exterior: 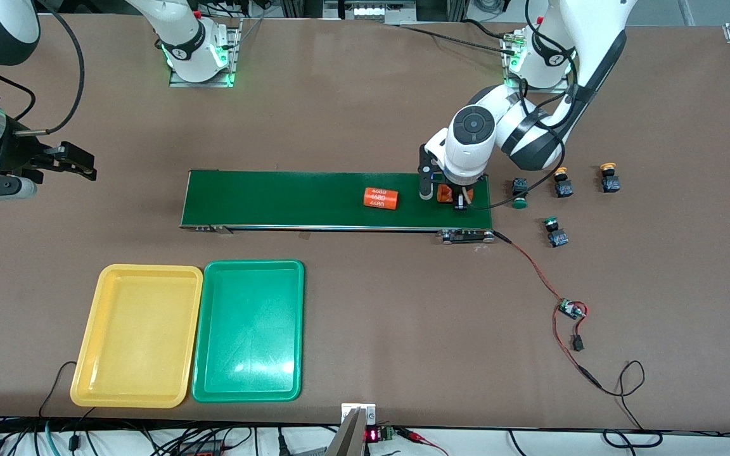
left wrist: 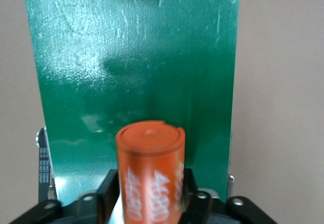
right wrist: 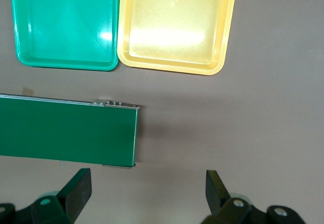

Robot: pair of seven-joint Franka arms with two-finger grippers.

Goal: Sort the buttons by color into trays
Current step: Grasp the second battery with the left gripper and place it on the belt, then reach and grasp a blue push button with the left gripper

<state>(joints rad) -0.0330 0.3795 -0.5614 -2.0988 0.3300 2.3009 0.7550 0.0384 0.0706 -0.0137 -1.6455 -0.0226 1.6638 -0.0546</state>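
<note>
The four small push-button switches, block-bodied in black and blue, sit loose on the brown surface at the left arm's end, just off the belt's end: one green-capped button (exterior: 519,193) tipped on its side, a second green-capped one (exterior: 555,233) nearer the front camera, and two yellow-capped ones (exterior: 562,183) (exterior: 609,178) on their sides. None has reached a tray. The shallow, glossy yellow plastic tray (exterior: 137,278) and its green twin (exterior: 251,269) lie touching side by side, well apart from the buttons, nearer the camera and toward the right arm's end, probably as the sorting goal.

Between them runs the long dark-green conveyor belt (exterior: 276,199), smooth and slightly scuffed, carrying an orange "4680" cylinder (exterior: 381,199) on its side. The left gripper (exterior: 444,197) is low over the belt's end around a second orange cylinder (left wrist: 150,173); whether it clamps it I cannot tell. The right gripper (right wrist: 147,193) waits over bare surface by the belt's other end, fingers (right wrist: 78,191) spread wide, holding nothing.
</note>
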